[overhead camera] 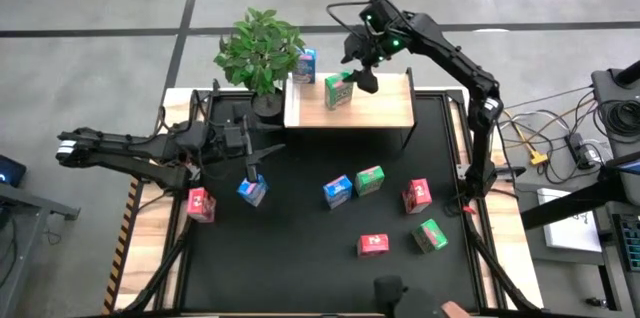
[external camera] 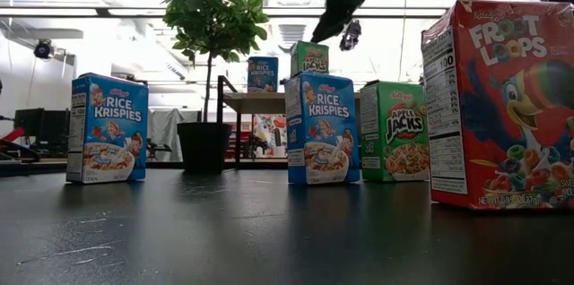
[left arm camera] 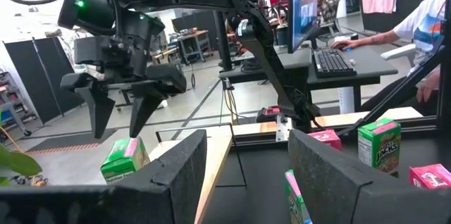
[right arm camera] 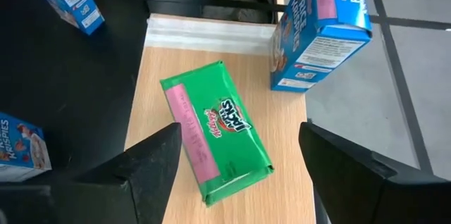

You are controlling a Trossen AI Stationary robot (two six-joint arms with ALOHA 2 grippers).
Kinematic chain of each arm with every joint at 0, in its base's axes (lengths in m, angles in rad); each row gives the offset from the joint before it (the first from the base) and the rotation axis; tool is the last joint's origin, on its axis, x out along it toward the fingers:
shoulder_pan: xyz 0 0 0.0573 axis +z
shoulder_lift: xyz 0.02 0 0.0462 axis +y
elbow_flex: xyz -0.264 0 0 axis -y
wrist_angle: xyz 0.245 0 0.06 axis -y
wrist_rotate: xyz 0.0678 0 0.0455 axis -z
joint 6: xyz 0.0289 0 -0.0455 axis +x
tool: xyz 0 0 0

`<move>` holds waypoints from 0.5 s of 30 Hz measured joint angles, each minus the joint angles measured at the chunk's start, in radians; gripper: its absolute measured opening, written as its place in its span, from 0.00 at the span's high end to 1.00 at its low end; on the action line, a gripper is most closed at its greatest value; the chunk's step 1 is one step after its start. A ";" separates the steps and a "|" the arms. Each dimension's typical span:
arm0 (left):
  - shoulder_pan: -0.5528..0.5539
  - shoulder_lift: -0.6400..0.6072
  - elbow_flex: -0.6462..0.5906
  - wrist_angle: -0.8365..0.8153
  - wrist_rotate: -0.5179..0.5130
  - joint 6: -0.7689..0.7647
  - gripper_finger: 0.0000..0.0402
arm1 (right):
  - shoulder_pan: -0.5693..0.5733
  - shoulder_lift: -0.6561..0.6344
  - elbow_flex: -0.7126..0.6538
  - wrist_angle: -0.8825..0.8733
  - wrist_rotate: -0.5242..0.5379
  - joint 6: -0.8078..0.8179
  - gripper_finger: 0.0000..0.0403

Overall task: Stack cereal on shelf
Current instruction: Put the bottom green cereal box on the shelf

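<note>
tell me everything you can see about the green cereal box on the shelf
The green Apple Jacks box is a small cardboard carton with a pink strip on its top and a red and white logo. It stands upright on the light wooden shelf, beside a blue Rice Krispies box near the shelf's edge. The right claw hangs open just above it, not touching it.
</note>
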State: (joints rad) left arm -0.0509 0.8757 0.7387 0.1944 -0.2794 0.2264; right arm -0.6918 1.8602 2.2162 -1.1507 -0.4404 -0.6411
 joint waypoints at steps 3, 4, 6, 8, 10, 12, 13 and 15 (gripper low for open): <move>0.000 -0.001 0.000 -0.001 0.000 0.000 0.54 | 0.002 0.003 -0.005 -0.005 -0.002 -0.020 0.29; 0.000 -0.003 0.000 -0.005 -0.001 0.002 0.54 | 0.004 0.003 -0.009 -0.005 -0.002 -0.030 0.29; 0.000 -0.005 0.000 -0.016 -0.001 0.009 0.54 | 0.008 0.006 -0.019 -0.006 -0.002 -0.037 0.29; 0.000 -0.008 -0.001 -0.028 -0.002 0.018 0.54 | 0.016 0.007 -0.032 -0.006 -0.002 -0.050 0.29; 0.000 -0.009 -0.001 -0.035 -0.004 0.039 0.54 | 0.023 0.007 -0.045 0.001 -0.002 -0.056 0.30; 0.000 -0.009 -0.001 -0.033 -0.023 0.063 0.54 | 0.027 0.007 -0.060 0.012 -0.002 -0.058 0.30; 0.000 -0.010 -0.001 -0.032 -0.039 0.073 0.54 | 0.030 0.007 -0.069 0.015 0.001 -0.060 0.31; 0.000 -0.012 -0.001 -0.032 -0.069 0.086 0.54 | 0.035 0.007 -0.082 0.013 0.015 -0.066 0.32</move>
State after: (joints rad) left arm -0.0505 0.8639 0.7376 0.1628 -0.3482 0.3121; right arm -0.6566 1.8677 2.1342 -1.1375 -0.4256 -0.7068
